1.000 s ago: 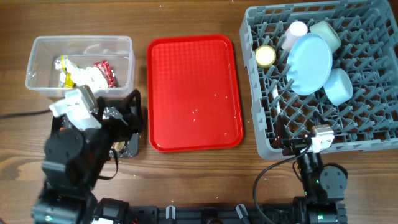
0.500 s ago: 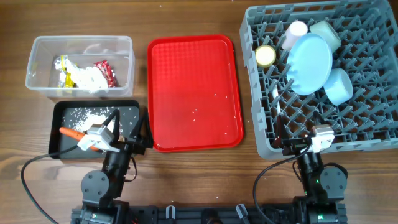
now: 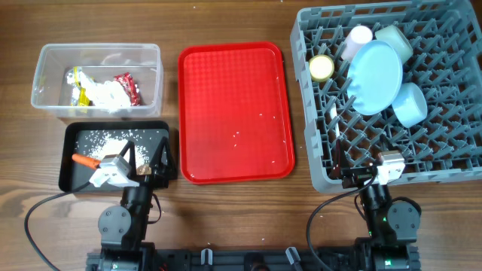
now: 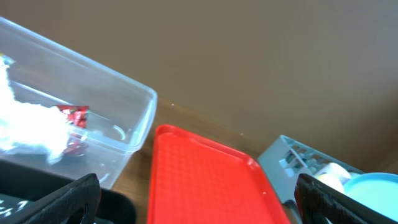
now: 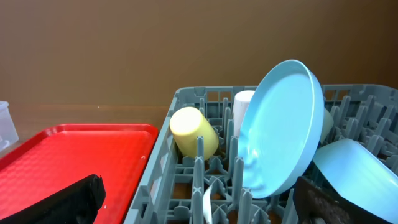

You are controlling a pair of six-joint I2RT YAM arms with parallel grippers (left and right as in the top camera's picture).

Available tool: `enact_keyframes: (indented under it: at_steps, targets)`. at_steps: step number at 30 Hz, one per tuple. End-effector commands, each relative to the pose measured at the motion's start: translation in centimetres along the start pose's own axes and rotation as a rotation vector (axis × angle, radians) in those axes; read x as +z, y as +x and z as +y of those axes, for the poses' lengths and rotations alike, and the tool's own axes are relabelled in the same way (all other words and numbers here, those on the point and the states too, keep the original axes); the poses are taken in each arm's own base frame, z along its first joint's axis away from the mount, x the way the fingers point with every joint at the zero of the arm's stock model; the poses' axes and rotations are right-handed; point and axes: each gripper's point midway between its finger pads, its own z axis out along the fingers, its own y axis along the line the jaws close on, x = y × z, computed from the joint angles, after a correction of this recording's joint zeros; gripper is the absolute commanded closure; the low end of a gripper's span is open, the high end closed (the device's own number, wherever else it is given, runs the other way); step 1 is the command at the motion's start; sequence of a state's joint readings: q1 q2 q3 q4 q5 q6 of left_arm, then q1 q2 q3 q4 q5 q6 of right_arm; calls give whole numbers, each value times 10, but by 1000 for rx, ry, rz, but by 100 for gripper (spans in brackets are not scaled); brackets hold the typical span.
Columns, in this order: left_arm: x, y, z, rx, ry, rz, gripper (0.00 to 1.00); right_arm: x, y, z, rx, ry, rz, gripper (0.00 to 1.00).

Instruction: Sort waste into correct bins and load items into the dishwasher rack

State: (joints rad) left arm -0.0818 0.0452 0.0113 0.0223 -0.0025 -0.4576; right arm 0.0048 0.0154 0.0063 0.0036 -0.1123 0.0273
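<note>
The black bin (image 3: 75,135) holds white rice grains (image 3: 105,141), an orange carrot (image 3: 84,159) and a small brown lump (image 3: 143,172). The clear bin (image 3: 45,75) holds red and yellow wrappers (image 3: 126,86) and white tissue (image 3: 105,92); it also shows in the left wrist view (image 4: 134,118). The grey rack (image 3: 452,162) holds the blue plate (image 3: 374,77), two bowls (image 3: 410,104), a white cup (image 3: 360,36), a yellow cup (image 3: 321,68) and a white spoon (image 5: 206,202). My left gripper (image 3: 145,159) is open and empty at the black bin's near right corner. My right gripper (image 3: 348,170) is open and empty at the rack's near edge.
The flat red tray (image 3: 235,113) lies between the bins and the rack, with a few white specks on it. It shows in both wrist views, left (image 4: 199,180) and right (image 5: 74,155). Bare wood table surrounds everything.
My left arm has come down lower at the black bin's near right corner, uncovering the bin's contents. The right arm has not moved.
</note>
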Motion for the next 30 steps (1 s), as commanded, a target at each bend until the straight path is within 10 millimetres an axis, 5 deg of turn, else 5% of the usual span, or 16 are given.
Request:
enact_keyframes:
  at_steps: [1, 7, 30]
  targets:
    - [-3, 1, 15, 4, -57, -6, 0, -1, -3, 2, -14, -11, -14, 0]
    - [-4, 3, 29, 1, -109, 7, 0, -1, -3, 2, -14, -11, -14, 0]
    - [-4, 3, 29, 0, -111, 7, 0, -1, -3, 2, -14, -11, -14, 0]
